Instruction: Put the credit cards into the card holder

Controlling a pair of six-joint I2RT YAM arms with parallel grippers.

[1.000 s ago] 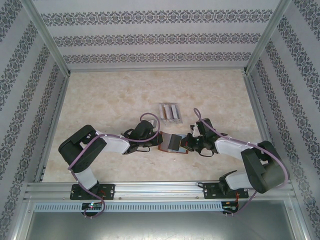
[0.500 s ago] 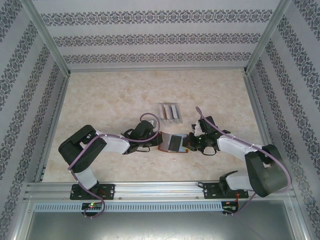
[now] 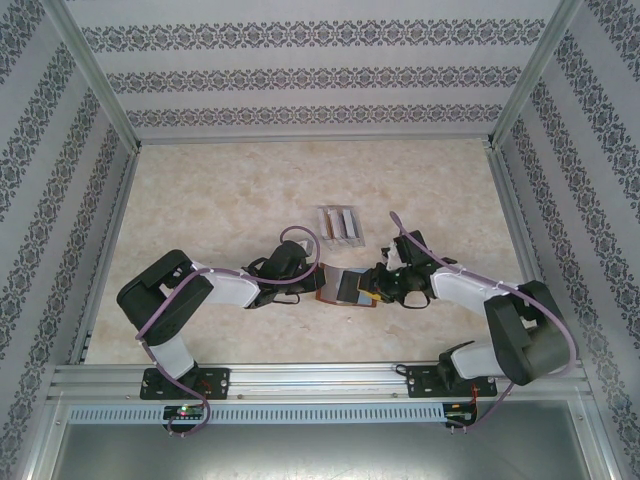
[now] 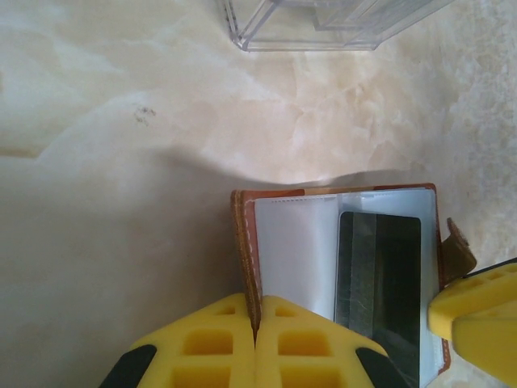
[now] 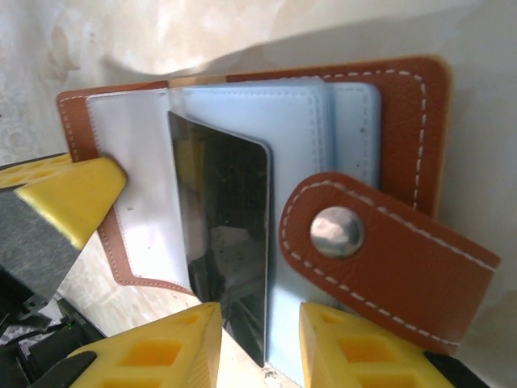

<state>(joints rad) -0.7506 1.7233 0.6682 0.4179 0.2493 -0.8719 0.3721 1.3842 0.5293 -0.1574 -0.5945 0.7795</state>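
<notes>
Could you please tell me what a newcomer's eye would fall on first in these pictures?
The open brown leather card holder lies on the table between the two arms, with the left gripper shut on its cover edge. A dark card lies among its clear sleeves, one end between the parted yellow fingers of the right gripper. Just behind stands a clear plastic rack.

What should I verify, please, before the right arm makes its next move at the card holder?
1. Hold: left gripper shut on the card holder cover: ok.
2. Release: right gripper jaws apart around the card edge: ok.
3. Seating: card fully down in its clear sleeve: cannot tell.
4. Obstruction: snap tab lies off the card: ok.
5. Supply: more cards waiting in the rack: ok.
</notes>
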